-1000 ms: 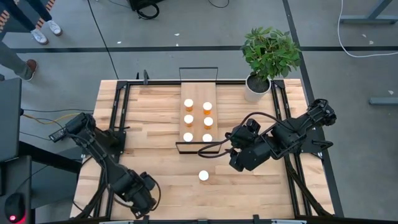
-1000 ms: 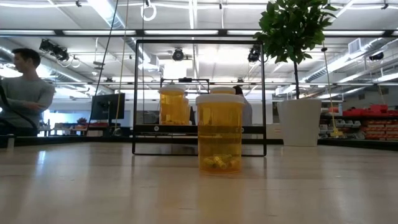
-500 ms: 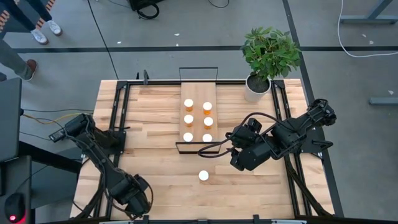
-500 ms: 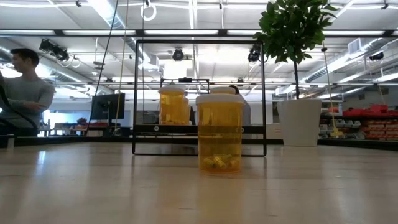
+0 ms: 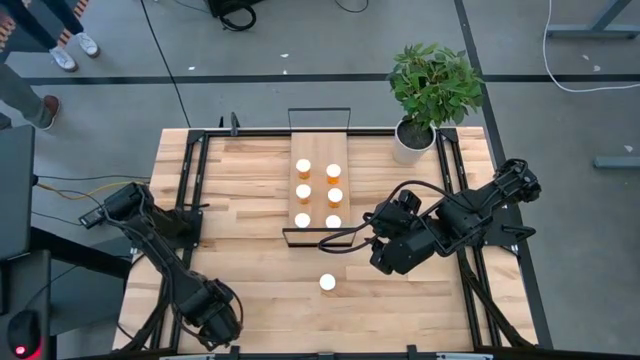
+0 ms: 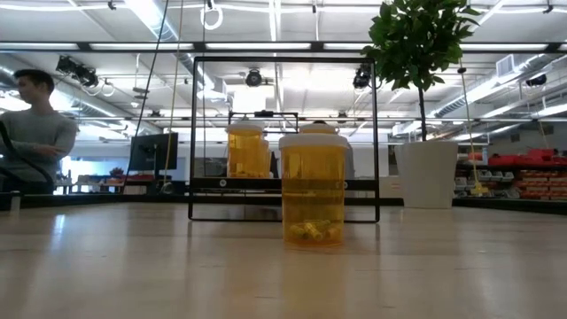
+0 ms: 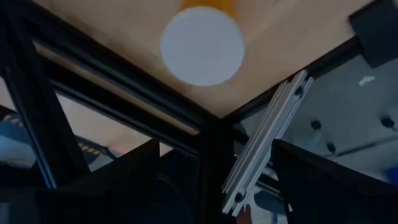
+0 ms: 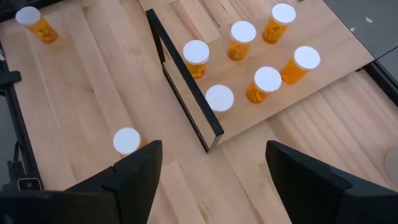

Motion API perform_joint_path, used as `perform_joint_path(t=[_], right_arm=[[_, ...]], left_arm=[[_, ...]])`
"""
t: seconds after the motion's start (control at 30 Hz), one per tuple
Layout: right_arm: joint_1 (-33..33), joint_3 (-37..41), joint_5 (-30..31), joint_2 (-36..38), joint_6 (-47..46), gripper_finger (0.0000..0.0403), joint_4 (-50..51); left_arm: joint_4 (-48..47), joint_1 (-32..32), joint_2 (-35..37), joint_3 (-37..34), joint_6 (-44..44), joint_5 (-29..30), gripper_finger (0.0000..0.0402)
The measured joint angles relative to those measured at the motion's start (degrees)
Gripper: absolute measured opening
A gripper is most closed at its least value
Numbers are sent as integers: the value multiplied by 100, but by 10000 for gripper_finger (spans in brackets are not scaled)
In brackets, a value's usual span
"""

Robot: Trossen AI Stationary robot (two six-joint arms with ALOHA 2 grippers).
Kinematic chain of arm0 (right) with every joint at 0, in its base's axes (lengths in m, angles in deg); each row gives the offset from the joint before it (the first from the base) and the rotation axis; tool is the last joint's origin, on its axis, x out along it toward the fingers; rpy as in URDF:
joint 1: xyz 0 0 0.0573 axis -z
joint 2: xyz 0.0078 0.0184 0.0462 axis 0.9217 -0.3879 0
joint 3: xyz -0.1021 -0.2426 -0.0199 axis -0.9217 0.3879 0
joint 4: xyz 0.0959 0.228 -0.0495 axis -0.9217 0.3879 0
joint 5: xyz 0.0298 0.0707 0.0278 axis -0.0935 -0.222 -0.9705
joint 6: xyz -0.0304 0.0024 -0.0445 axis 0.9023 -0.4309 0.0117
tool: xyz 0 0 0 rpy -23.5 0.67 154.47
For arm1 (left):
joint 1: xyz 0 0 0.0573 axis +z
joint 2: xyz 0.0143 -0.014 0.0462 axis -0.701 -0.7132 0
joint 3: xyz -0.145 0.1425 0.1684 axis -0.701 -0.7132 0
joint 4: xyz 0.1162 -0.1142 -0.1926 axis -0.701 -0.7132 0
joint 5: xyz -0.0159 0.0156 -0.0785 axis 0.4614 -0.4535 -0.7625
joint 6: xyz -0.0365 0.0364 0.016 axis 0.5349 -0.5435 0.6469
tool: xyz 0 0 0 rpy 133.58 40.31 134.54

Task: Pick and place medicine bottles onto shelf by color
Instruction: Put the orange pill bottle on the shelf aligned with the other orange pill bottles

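Observation:
Six amber medicine bottles with white caps [image 5: 303, 191] stand on the light-wood shelf [image 5: 319, 150]; they also show in the right wrist view [image 8: 242, 32]. One bottle [image 5: 327, 283] stands on the tabletop near the shelf's near end, and shows in the low view [image 6: 313, 190]. Another bottle [image 7: 202, 45] stands by the table's near-left corner, ahead of my open left gripper [image 7: 214, 149]; my left arm [image 5: 212, 322] hides it in the high view. My right gripper [image 5: 383, 262] is open and empty, right of the lone bottle.
A potted plant [image 5: 432, 90] stands at the table's far right corner. Black frame rails [image 5: 196, 190] run along the table's left and right sides. A person [image 6: 35, 133] shows in the room behind the table. Bare wood lies left of the shelf.
My left gripper has gone a little toward the table's left edge. The bottles have stayed where they were.

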Motion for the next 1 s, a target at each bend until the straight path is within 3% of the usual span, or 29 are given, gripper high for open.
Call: perform_joint_path(t=[0.57,0.8,1.0], right_arm=[[1,2,0,-2,91,294,8],[3,2,0,-2,91,294,10],[3,2,0,-2,91,294,11]], left_arm=[[577,0,-11,-684,-301,180,316],[1177,0,-15,-874,-311,574,316],[1163,28,-15,-877,-311,918,316]])
